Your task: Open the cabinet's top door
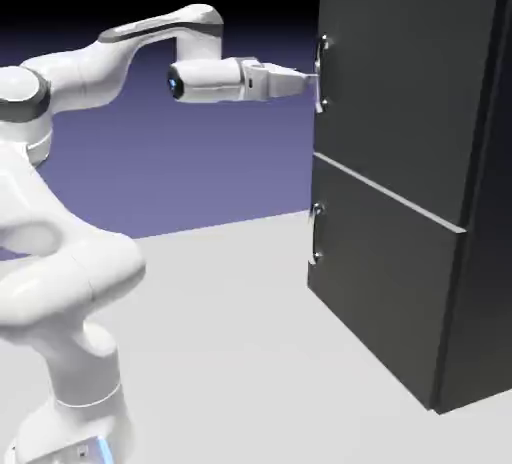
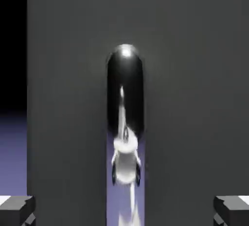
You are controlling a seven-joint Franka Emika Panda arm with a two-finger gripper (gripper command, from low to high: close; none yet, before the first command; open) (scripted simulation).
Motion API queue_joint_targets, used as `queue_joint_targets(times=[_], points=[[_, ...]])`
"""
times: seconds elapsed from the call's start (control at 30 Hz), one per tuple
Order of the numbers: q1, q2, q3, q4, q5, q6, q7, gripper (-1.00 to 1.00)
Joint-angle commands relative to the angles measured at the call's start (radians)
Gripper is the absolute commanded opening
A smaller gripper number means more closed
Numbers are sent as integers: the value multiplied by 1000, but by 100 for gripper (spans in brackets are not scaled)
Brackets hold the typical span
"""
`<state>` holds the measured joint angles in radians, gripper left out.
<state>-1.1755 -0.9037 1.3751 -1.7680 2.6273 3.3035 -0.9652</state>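
The tall dark cabinet [image 1: 484, 202] stands at the exterior view's right. Its top door [image 1: 400, 72] is flush with the front and carries a slim silver handle [image 1: 322, 74] near its left edge. My gripper [image 1: 310, 82] reaches out level and its tips are right at that handle. In the hand view the door panel [image 2: 194, 98] fills the picture, and the shiny handle [image 2: 125, 93] runs down the middle, mirroring my arm. The gripper [image 2: 124, 211] is open: the grey fingertips [image 2: 17, 209] sit far apart at the bottom corners, either side of the handle, and neither touches it.
Below the top door sits a shorter lower door [image 1: 385, 272] with its own small handle [image 1: 317, 234]. The cabinet rests on a pale floor [image 1: 250, 332]. My arm's base [image 1: 70, 422] rises at the lower left.
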Motion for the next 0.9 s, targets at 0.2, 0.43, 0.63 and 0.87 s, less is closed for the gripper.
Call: queue_joint_targets(times=[0.2, 0.43, 0.63, 0.87], points=[[107, 3, -76, -107, -4, -87, -17, -100], [361, -4, -247, -320, -35, -211, -49, -100], [578, -19, -400, -484, -95, -297, -63, -100], [832, -62, -592, -660, -211, -377, -51, -100]])
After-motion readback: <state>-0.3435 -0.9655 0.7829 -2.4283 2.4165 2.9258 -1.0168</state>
